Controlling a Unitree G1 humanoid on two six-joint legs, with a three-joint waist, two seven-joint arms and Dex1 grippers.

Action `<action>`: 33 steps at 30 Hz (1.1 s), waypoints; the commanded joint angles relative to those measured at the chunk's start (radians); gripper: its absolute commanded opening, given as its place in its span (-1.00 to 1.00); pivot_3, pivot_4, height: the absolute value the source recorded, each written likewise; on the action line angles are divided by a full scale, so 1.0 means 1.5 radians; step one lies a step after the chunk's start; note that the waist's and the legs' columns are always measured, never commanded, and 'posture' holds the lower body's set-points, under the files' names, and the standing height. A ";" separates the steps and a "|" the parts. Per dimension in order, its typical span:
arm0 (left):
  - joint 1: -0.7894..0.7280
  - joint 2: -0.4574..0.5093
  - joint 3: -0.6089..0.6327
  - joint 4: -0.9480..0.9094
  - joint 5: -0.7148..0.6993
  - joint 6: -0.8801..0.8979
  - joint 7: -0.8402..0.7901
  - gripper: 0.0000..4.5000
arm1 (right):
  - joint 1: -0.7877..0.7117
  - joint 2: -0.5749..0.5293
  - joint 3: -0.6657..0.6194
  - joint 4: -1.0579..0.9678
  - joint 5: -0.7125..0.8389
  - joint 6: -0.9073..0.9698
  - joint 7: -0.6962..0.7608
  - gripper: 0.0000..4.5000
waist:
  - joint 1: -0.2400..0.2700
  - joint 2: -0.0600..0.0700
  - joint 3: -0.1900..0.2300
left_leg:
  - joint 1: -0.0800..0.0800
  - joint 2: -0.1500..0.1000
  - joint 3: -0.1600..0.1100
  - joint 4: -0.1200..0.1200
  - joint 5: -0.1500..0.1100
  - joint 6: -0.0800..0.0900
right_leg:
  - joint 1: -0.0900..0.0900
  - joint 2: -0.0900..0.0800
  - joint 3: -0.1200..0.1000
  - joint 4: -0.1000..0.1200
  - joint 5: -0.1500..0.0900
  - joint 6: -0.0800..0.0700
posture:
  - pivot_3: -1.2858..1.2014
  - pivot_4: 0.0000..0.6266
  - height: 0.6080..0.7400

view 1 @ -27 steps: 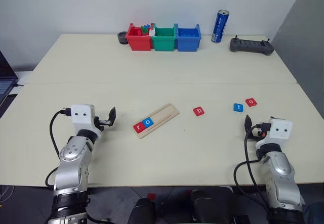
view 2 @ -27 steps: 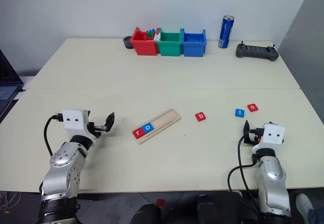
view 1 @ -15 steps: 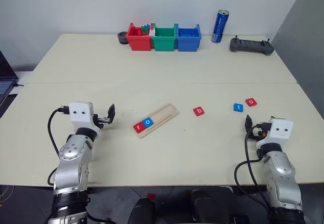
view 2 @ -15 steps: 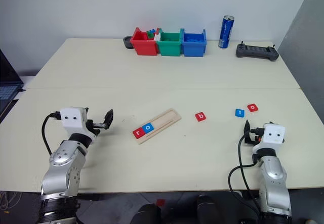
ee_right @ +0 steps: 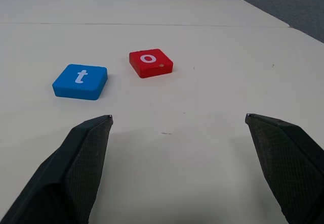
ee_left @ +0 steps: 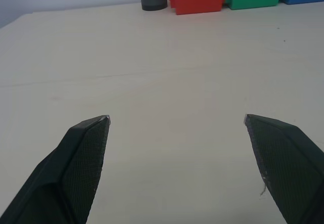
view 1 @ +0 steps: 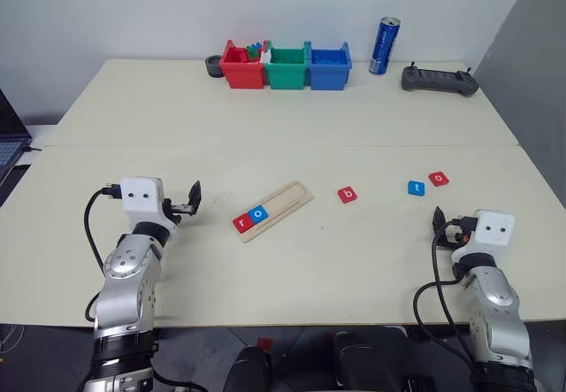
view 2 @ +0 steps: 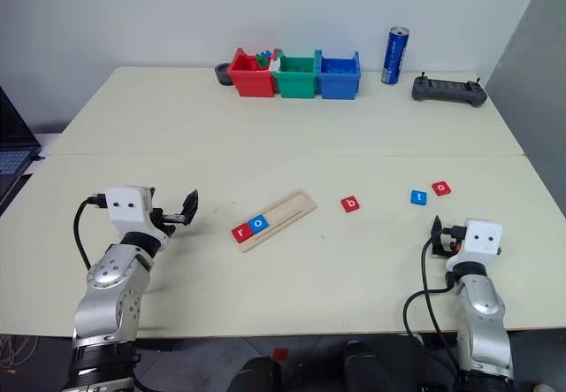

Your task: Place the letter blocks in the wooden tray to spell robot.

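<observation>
The wooden tray (view 1: pixel 276 209) lies slanted at the table's middle. A red "r" block (view 1: pixel 241 224) and a blue "o" block (view 1: pixel 257 214) sit side by side at its near end. A red "b" block (view 1: pixel 348 195) lies on the table to the right of the tray. Farther right lie a blue "t" block (ee_right: pixel 80 81) and a red "o" block (ee_right: pixel 150 62). My left gripper (view 1: pixel 193 199) hovers open and empty to the left of the tray. Open and empty as well, my right gripper (ee_right: pixel 177 116) sits just short of the "t" and "o" blocks.
Red (view 1: pixel 241 66), green (view 1: pixel 286 66) and blue (view 1: pixel 328 66) plastic bins line the table's far edge, with a grey ring (view 1: pixel 213 65) to their left. A blue can (view 1: pixel 384 46) and a black controller (view 1: pixel 439 80) stand at the back right. A laptop edge (view 1: pixel 7 135) shows far left.
My right gripper has drawn back slightly toward the near edge. The left gripper has barely shifted. The blocks and tray lie as before.
</observation>
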 commanded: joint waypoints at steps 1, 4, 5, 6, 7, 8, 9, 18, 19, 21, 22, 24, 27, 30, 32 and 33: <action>0.000 0.000 0.015 -0.030 -0.004 -0.011 0.009 1.00 | 0.001 -0.004 -0.004 -0.019 0.005 -0.002 0.004 0.99 | 0.000 0.000 0.000 | 0.000 0.000 0.000 0.000 0.000 0.000 | 0.000 0.000 0.000 0.000 0.000 0.000 | 0.03 -0.52 1.00; -0.002 0.002 0.019 -0.029 -0.009 -0.027 0.000 1.00 | -0.003 -0.008 -0.008 -0.016 0.007 -0.001 0.007 0.99 | 0.000 0.000 0.000 | 0.000 0.000 0.000 0.000 0.000 0.000 | 0.000 0.000 0.000 0.000 0.000 0.000 | 0.03 -0.52 1.00; -0.001 0.004 0.019 -0.032 -0.015 -0.032 -0.010 1.00 | -0.004 -0.010 -0.009 -0.016 0.008 0.000 0.009 0.99 | 0.000 0.000 0.000 | 0.000 0.000 0.000 0.000 0.000 0.000 | 0.000 0.000 0.000 0.000 0.000 0.000 | 0.03 -0.52 1.00; 0.001 0.006 0.018 -0.034 -0.021 -0.034 -0.020 1.00 | -0.005 -0.013 -0.008 -0.017 0.011 0.000 0.015 0.99 | 0.000 0.000 0.000 | 0.000 0.000 0.000 0.000 0.000 0.000 | 0.000 0.000 0.000 0.000 0.000 0.000 | 0.03 -0.52 1.00; 0.004 0.009 0.014 -0.038 -0.024 -0.035 -0.029 1.00 | -0.003 -0.015 -0.005 -0.022 0.014 0.000 0.024 0.99 | 0.000 0.000 0.000 | 0.000 0.000 0.000 0.000 0.000 0.000 | 0.000 0.000 0.000 0.000 0.000 0.000 | 0.03 -0.52 1.00; 0.007 0.011 0.010 -0.041 -0.027 -0.035 -0.039 1.00 | -0.002 -0.017 -0.001 -0.029 0.016 0.000 0.033 0.99 | 0.000 0.000 0.000 | 0.000 0.000 0.000 0.000 0.000 0.000 | 0.000 0.000 0.000 0.000 0.000 0.000 | 0.03 -0.52 1.00; 0.011 0.016 0.005 -0.045 -0.035 -0.033 -0.057 1.00 | 0.001 -0.020 0.006 -0.040 0.018 0.003 0.046 0.99 | 0.000 0.000 0.000 | 0.000 0.000 0.000 0.000 0.000 0.000 | 0.000 0.000 0.000 0.000 0.000 0.000 | 0.03 -0.52 1.00; 0.038 0.123 -0.044 -0.066 -0.113 0.001 -0.307 1.00 | 0.064 -0.113 0.098 -0.227 0.121 0.113 0.252 0.99 | -0.001 0.000 0.000 | 0.000 0.000 0.000 0.000 0.000 0.000 | 0.000 0.000 0.000 0.000 -0.001 0.002 | 0.03 -0.52 1.00; 0.033 0.145 -0.060 -0.062 -0.115 0.008 -0.344 1.00 | 0.082 -0.156 0.125 -0.284 0.173 0.162 0.318 0.99 | -0.001 0.000 0.000 | 0.000 0.000 0.000 0.000 0.000 0.000 | 0.000 0.000 0.000 0.000 -0.001 0.002 | 0.03 -0.52 1.00; 0.018 0.175 -0.083 -0.052 -0.126 0.031 -0.400 1.00 | 0.098 -0.236 0.163 -0.365 0.230 0.228 0.405 0.99 | -0.001 0.001 0.001 | 0.000 0.000 0.000 0.000 0.000 0.000 | 0.000 0.000 0.000 -0.001 -0.002 0.002 | 0.03 -0.52 1.00; 0.011 0.183 -0.090 -0.048 -0.131 0.037 -0.416 1.00 | 0.096 -0.262 0.167 -0.384 0.244 0.246 0.419 0.99 | -0.001 0.001 0.001 | 0.000 0.000 0.000 0.000 0.000 0.000 | 0.000 0.000 0.000 -0.001 -0.002 0.003 | 0.03 -0.52 1.00; -0.003 0.195 -0.104 -0.037 -0.134 0.047 -0.447 1.00 | 0.080 -0.293 0.163 -0.406 0.272 0.278 0.427 0.99 | 0.000 0.000 0.000 | 0.000 0.000 0.000 0.000 0.000 0.000 | 0.000 0.001 -0.001 -0.001 -0.002 0.003 | 0.03 -0.52 1.00; -0.026 0.200 -0.126 -0.011 -0.117 0.052 -0.468 1.00 | 0.058 -0.319 0.156 -0.424 0.297 0.305 0.438 0.99 | 0.000 0.000 0.000 | 0.000 0.001 0.000 0.000 0.000 0.000 | 0.000 0.001 0.000 -0.001 -0.002 0.003 | 0.03 -0.52 1.00; -0.040 0.206 -0.149 0.006 -0.096 0.059 -0.477 1.00 | 0.043 -0.327 0.152 -0.429 0.305 0.314 0.438 0.99 | 0.000 0.000 0.001 | 0.000 0.001 0.000 0.000 0.000 0.000 | 0.000 0.001 0.000 -0.001 -0.002 0.003 | 0.03 -0.52 1.00; -0.047 0.208 -0.165 0.018 -0.069 0.060 -0.465 1.00 | 0.037 -0.328 0.151 -0.433 0.309 0.318 0.437 0.99 | 0.000 -0.001 0.001 | 0.000 0.001 0.000 0.000 0.000 0.000 | 0.000 0.001 0.000 -0.001 -0.002 0.003 | 0.03 -0.52 1.00; -0.051 0.208 -0.170 0.023 -0.060 0.063 -0.459 1.00 | 0.035 -0.328 0.151 -0.434 0.310 0.319 0.437 0.99 | 0.000 -0.001 0.001 | 0.000 0.001 0.000 0.000 0.000 0.000 | 0.000 0.001 0.000 -0.001 -0.002 0.003 | 0.03 -0.52 1.00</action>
